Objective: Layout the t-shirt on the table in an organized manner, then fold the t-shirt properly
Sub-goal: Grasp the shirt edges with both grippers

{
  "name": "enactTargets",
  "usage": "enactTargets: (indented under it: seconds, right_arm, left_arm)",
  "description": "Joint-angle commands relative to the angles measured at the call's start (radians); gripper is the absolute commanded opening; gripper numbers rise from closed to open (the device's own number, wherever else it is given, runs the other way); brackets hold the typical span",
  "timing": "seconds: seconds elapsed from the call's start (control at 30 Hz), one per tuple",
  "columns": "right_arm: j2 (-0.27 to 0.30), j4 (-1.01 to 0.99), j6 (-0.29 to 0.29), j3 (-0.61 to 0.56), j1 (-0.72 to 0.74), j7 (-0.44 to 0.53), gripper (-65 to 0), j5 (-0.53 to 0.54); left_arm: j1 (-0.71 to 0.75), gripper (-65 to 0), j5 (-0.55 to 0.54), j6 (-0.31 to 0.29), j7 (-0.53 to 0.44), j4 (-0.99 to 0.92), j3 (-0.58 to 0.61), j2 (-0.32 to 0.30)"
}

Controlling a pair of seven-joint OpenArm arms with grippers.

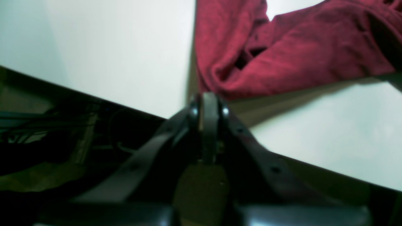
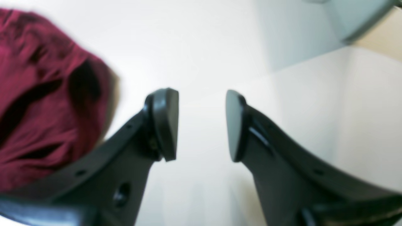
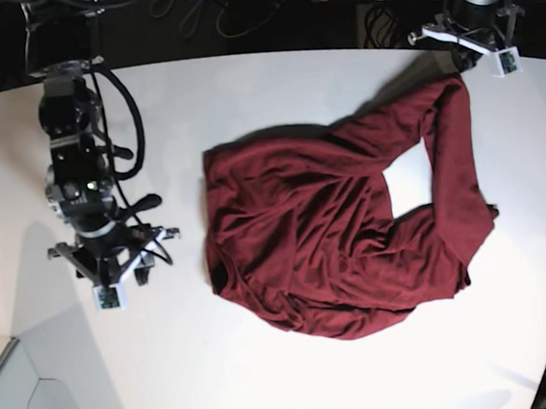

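Both my wrist views are soft and blurred; the worktop (image 3: 299, 376) glares white beyond my left hand (image 1: 209, 105).

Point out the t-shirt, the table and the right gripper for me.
t-shirt (image 3: 316, 249): base view, middle of the crumpled maroon body.
table (image 3: 244, 101): base view, bare white top behind the shirt.
right gripper (image 2: 202, 125): right wrist view, gap midway between the open fingertips.

L end effector (image 1: 209, 110) pads pressed together, empty; R end effector (image 2: 202, 125) pads apart, empty.
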Motion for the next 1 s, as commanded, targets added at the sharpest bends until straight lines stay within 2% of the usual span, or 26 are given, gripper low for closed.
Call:
enactTargets:
  seconds: [0.0,0.07,0.17,0.23,0.4,0.6,0.67,0.77,0.97]
  right_arm:
    - [-0.005,0.0,0.0,-0.02,0.039,0.006,-36.9,-0.001]
    - [-0.014,-0.027,0.0,-0.06,0.067,-0.015,-31.5,-0.001]
    - [-0.031,-0.045,0.0,-0.125,0.088,-0.014,-21.5,-0.001]
    - [-0.054,-0.046,0.0,-0.134,0.094,-0.011,-18.0,-0.001]
    - [-0.103,-0.166,0.0,-0.136,0.162,0.028,-17.7,-0.001]
    - [-0.12,-0.405,0.0,-0.136,0.246,0.111,-17.8,-0.001]
    - [-0.12,-0.453,0.0,-0.136,0.259,0.143,-18.8,-0.001]
    - [-0.12,-0.508,0.0,-0.136,0.268,0.183,-24.2,-0.001]
    - [-0.132,-0.594,0.0,-0.136,0.295,0.213,-40.4,-0.001]
  left_arm:
    - [0.007,-60.1,-0.002,0.0,-0.02,0.022,-0.007,-0.004]
    - [0.003,-54.4,-0.004,0.0,-0.02,0.022,-0.011,-0.001]
    - [-0.001,-41.5,-0.038,0.0,-0.02,0.023,-0.021,0.011]
    - [-0.013,-36.8,-0.082,0.0,-0.023,0.023,-0.047,0.014]
    - [-0.112,-36.7,-0.15,0.0,-0.02,0.012,-0.13,0.01]
    - [-0.259,-36.7,-0.145,0.0,-0.018,0.012,-0.179,0.013]
    - [-0.299,-36.7,-0.144,0.0,-0.018,0.012,-0.179,0.01]
    - [-0.349,-36.7,-0.144,0.0,-0.018,-0.012,-0.175,0.011]
    - [-0.443,-36.7,-0.144,0.0,-0.018,-0.152,-0.172,0.014]
